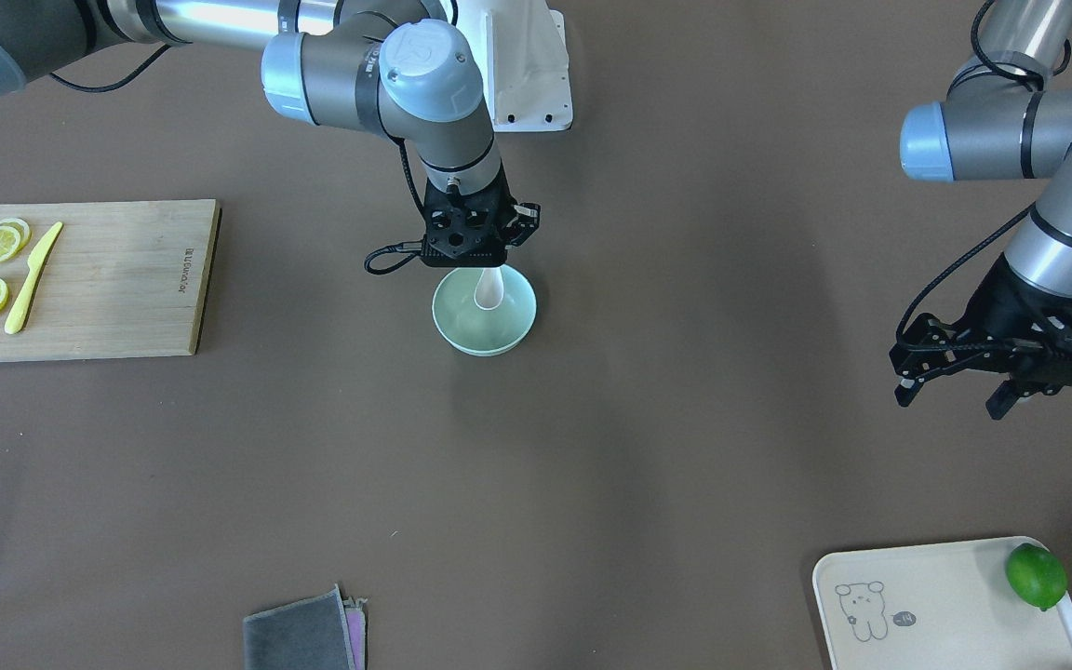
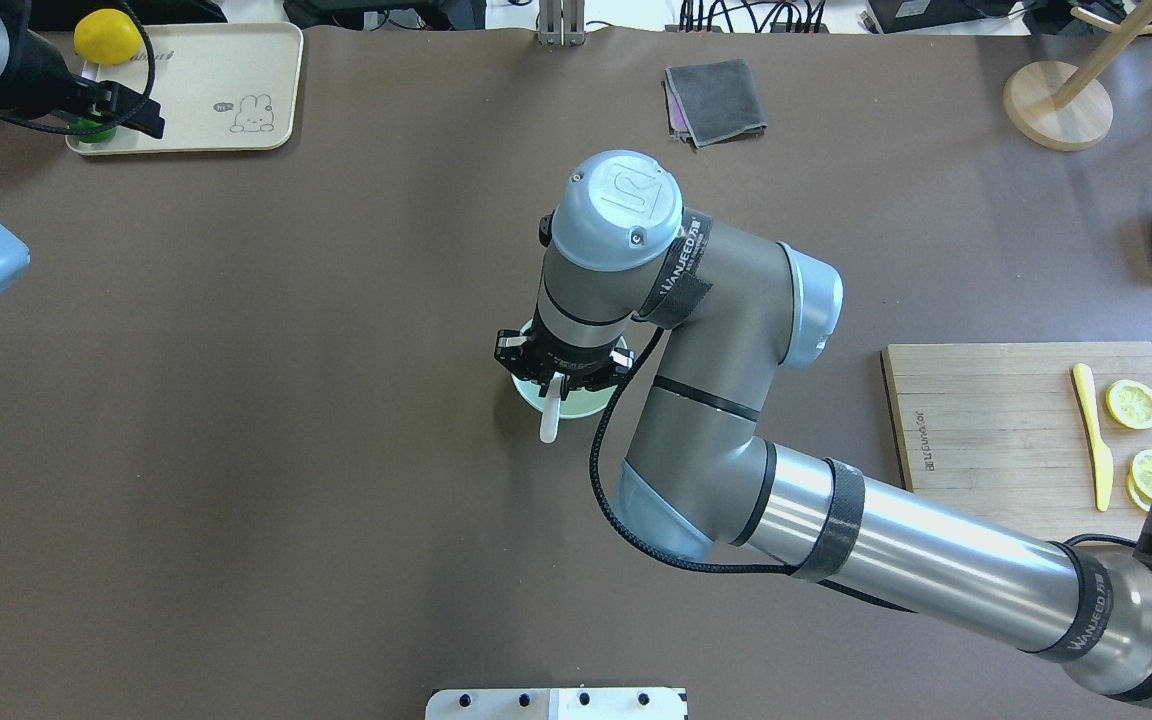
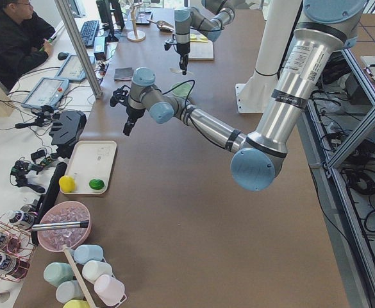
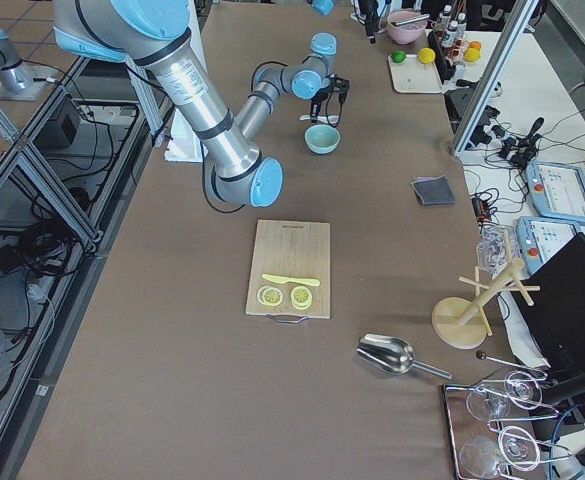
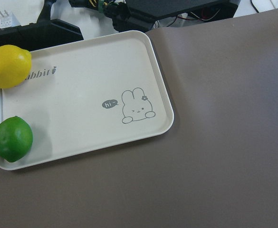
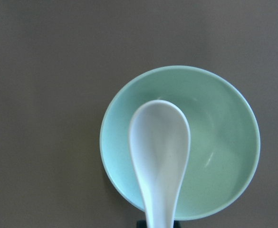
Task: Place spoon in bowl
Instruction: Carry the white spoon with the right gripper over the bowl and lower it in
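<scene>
We see the right gripper (image 2: 560, 385) above the mint-green bowl (image 6: 224, 142) near the middle of the table (image 1: 592, 447), closed on the handle of the off-white spoon (image 6: 160, 142). The scoop hangs over the bowl's inside, hollow side up, off centre toward one wall. The handle end sticks out past the rim on the robot's side. We cannot tell whether the scoop touches the bowl. The left gripper (image 1: 948, 405) hangs well apart, its fingers spread and holding nothing, above bare table beside the tray (image 5: 81, 95) that carries a lemon (image 5: 6, 66) and a lime (image 5: 12, 138).
</scene>
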